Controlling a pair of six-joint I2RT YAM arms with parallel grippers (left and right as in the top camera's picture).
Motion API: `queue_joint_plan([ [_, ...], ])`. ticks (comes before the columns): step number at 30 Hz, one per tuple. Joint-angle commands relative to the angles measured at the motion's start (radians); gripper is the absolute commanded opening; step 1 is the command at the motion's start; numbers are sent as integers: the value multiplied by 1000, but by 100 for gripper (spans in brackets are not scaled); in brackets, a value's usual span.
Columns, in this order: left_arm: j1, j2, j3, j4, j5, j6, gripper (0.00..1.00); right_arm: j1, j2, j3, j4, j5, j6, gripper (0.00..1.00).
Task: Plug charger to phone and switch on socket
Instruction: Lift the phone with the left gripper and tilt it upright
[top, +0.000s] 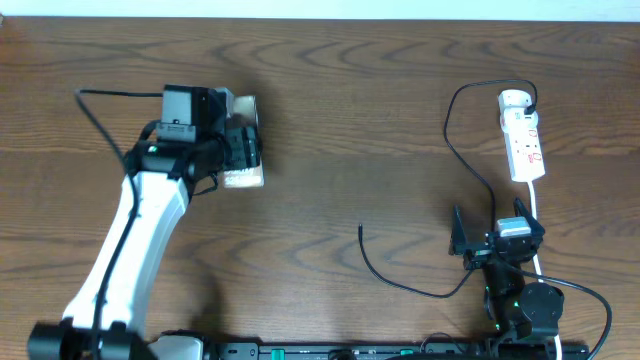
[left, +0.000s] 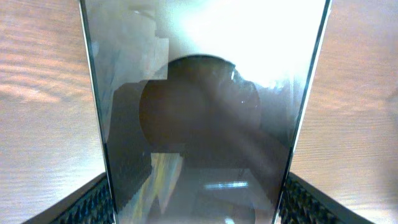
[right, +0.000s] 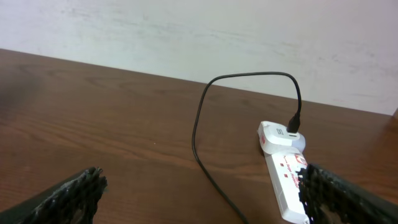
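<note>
The phone is held above the left of the table, mostly hidden under my left gripper. In the left wrist view its glossy dark face fills the frame, and my left gripper is shut on its two long edges. The socket lies at the far right with a white adapter at its far end. The charger runs from the adapter in a loop, and its free tip rests mid-table. My right gripper is open and empty, just in front of the socket and beside the charger.
The socket's white cord runs toward the front edge, passing beside my right arm. The black cable curves across the table between the free tip and my right gripper. A pale wall stands beyond the table's far edge.
</note>
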Motion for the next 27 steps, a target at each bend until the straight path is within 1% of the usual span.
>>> queue_joint_plan([
  [1,5,-79,47,40,113,-217,7,6,0,-1,-4,2,-7,99],
  [8,74,-175,47,180,319,-680,7,6,0,-1,-4,2,-7,99],
  [13,153,-186,46,205,472,-1053,7,6,0,-1,-4,2,-7,99],
  [16,205,-184,46,204,569,-1228,7,6,0,-1,-4,2,-7,99],
  [21,279,-184,46,204,744,-1455,7,6,0,-1,-4,2,-7,99],
  [23,301,-184,46,205,806,-1498,7,6,0,-1,-4,2,-7,99],
  [27,327,-184,46,204,877,-1512,7,6,0,-1,-4,2,-7,99],
])
